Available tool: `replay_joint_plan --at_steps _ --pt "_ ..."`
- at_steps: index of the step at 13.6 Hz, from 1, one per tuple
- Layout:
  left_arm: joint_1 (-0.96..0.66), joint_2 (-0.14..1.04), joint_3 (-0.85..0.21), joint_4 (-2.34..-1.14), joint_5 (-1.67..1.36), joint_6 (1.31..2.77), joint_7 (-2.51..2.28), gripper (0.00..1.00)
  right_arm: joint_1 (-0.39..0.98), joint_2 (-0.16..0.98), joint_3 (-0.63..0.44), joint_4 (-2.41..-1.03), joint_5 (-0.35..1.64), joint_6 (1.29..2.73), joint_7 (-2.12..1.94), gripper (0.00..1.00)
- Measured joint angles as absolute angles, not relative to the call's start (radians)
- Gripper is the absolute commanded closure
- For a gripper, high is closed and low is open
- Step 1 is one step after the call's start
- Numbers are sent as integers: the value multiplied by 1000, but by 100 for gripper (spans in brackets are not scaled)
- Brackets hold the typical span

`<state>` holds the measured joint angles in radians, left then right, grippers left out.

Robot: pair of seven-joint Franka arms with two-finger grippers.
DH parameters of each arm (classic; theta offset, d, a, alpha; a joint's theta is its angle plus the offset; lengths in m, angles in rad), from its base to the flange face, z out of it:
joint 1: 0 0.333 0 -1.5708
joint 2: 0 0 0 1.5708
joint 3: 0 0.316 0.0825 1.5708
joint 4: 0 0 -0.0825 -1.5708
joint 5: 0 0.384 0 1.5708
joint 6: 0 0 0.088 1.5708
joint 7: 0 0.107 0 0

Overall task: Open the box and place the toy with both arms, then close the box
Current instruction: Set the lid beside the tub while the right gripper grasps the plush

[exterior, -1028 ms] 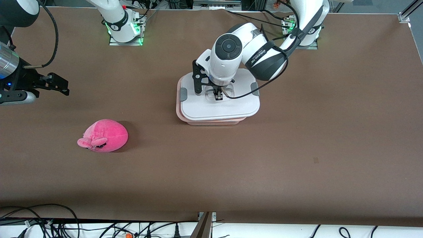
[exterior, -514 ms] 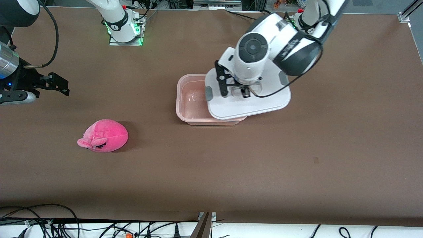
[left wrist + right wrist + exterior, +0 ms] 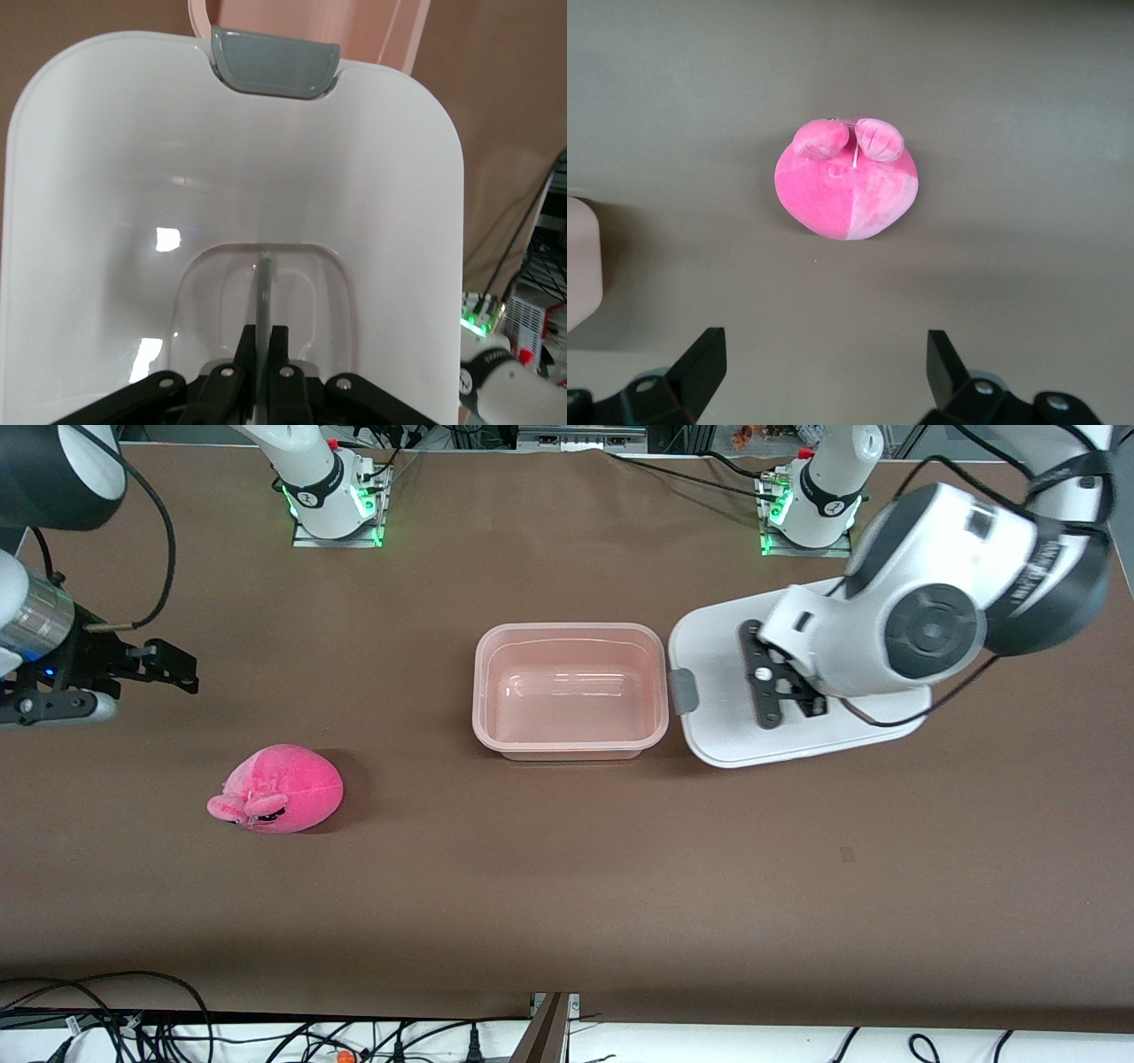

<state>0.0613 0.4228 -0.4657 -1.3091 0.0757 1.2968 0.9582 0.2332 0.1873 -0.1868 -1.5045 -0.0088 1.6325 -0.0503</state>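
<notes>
Front view: high camera across the table point(image 3: 567, 886), facing both arm bases along its top edge, looking steeply down on the whole tabletop.

Left wrist view: close, looking down past the left gripper point(image 3: 263, 341) onto the white lid point(image 3: 230, 221); a strip of the pink box point(image 3: 354, 27) shows at the lid's edge. Lid point(image 3: 735, 726) and box point(image 3: 570, 691) are shared with the front view.

Right wrist view: higher, looking down past the right gripper point(image 3: 824, 363) at the pink toy point(image 3: 846, 186) on bare table; the toy point(image 3: 279, 790) is shared with the front view.
</notes>
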Motion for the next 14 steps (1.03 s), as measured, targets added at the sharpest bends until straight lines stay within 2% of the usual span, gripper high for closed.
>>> replay_joint_plan --at_steps 5,9,14 --pt "198 423 -464 -1282 76 1260 1095 100 233 306 -187 -1506 -8 1673 -50 0" --pt "201 422 -466 -1236 75 1246 1098 100 233 374 -186 -1517 11 1734 -50 0" --pt "212 432 -447 -1235 76 1272 1098 100 231 435 -187 -1621 21 1856 -50 1"
